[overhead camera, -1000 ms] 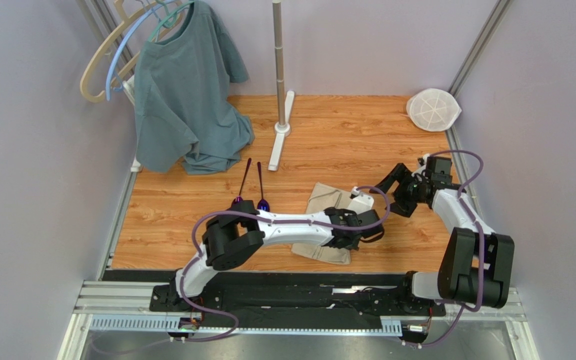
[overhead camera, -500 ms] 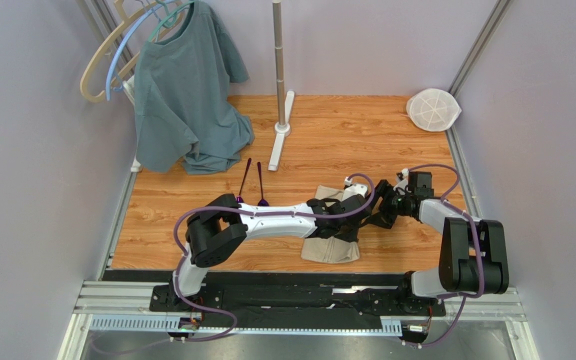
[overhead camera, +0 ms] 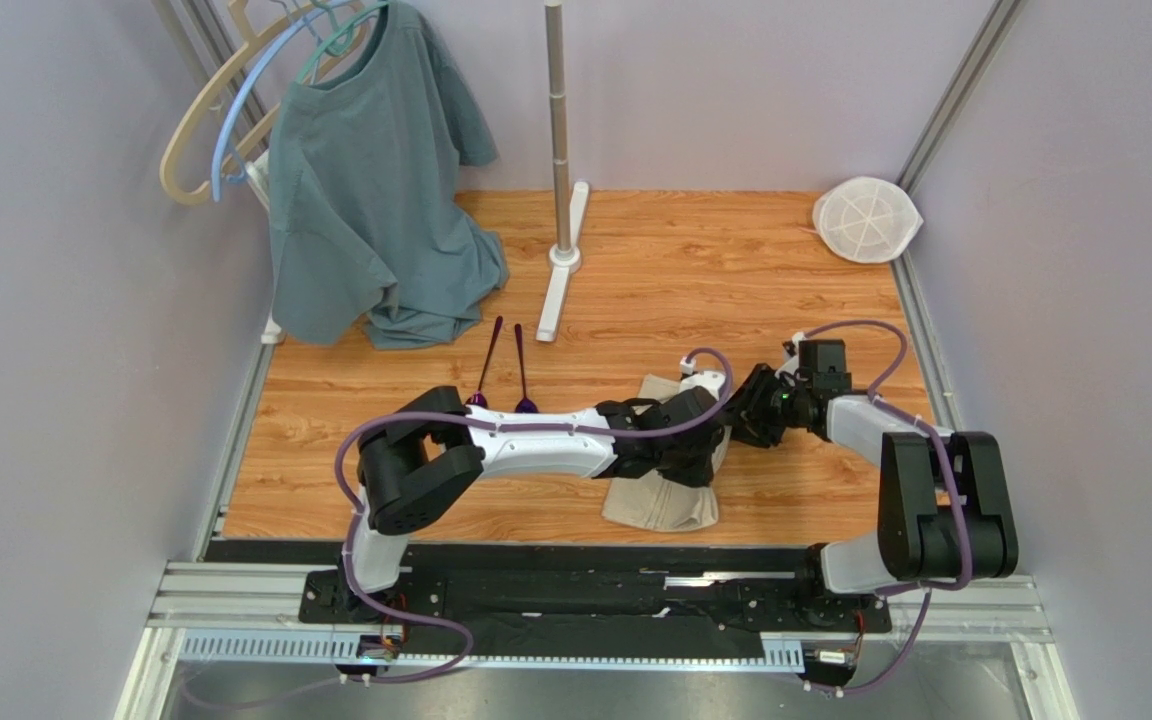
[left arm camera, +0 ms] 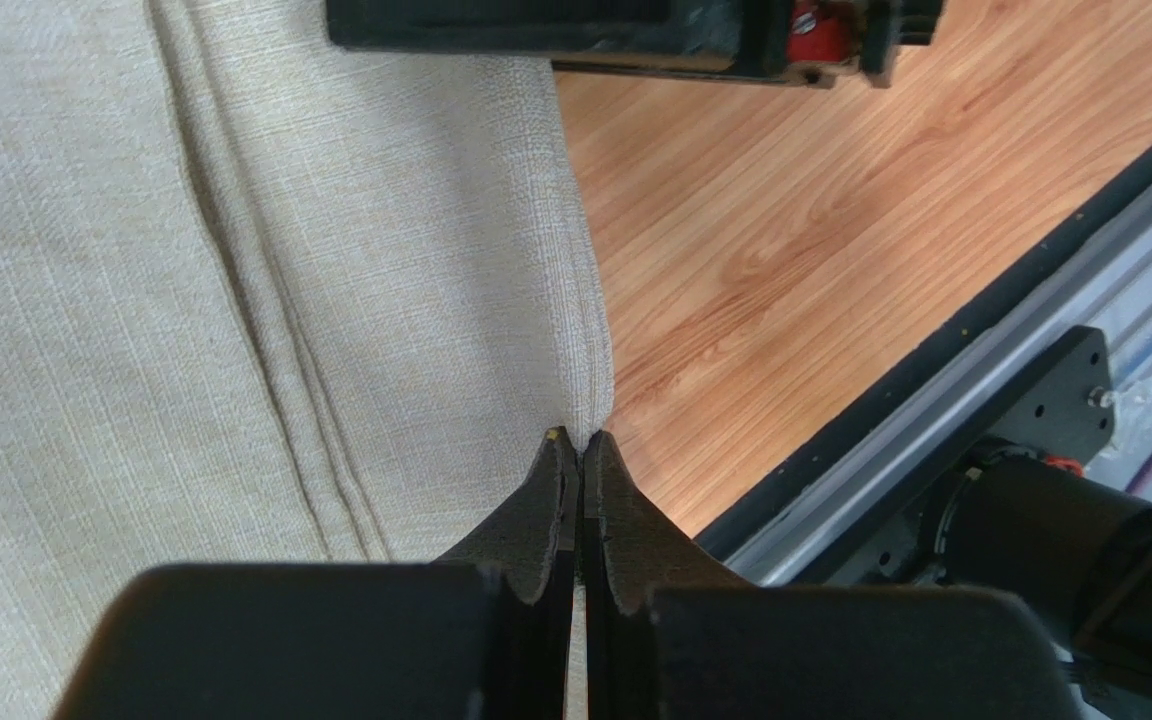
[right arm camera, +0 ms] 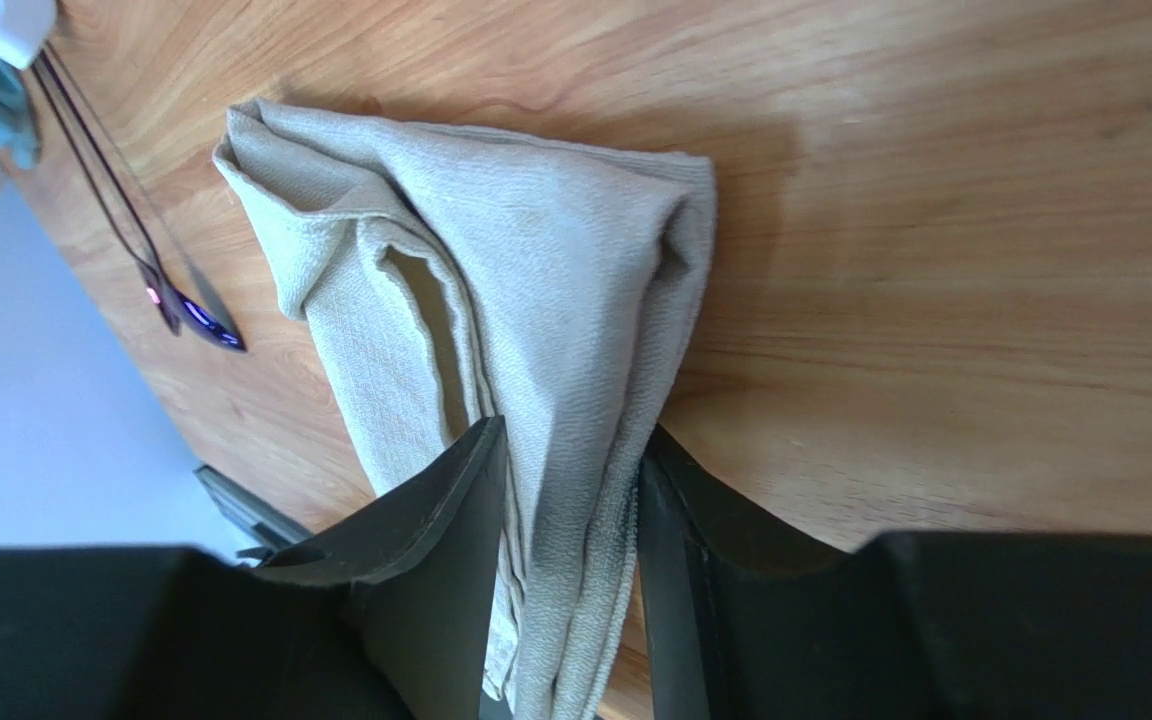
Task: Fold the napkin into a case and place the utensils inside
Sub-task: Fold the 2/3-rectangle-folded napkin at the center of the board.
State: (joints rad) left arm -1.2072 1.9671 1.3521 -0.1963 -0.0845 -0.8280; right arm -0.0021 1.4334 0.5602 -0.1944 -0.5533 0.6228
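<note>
Plainly the napkin (right arm camera: 537,255) is the soft thing here: thin woven cloth, light and limp. It probably holds a crease only where it is pressed flat and slumps wherever it is lifted. It lies on the wooden table (overhead camera: 657,270), folded over itself into a rough oblong.

The right gripper (right arm camera: 570,435) has a bunched fold of it between its fingers. Cloth fills the gap and touches both pads, so I read this as a grasp on the napkin. From those fingertips the rest of the cloth runs forward, with a loose flap open just ahead. The left gripper (left arm camera: 582,438) is clenched tight, its tips meeting right at the napkin's hem near a corner. Whether any cloth is caught between them I cannot tell.

Being so light, the napkin is likely to drag or unfold if pulled from one point. The better hold seems to be at an edge or corner, through all layers at once, with the other tool pinning nearby. The two spoons (overhead camera: 504,368) lie beyond the napkin from the right gripper, well apart from it, not yet touched.
</note>
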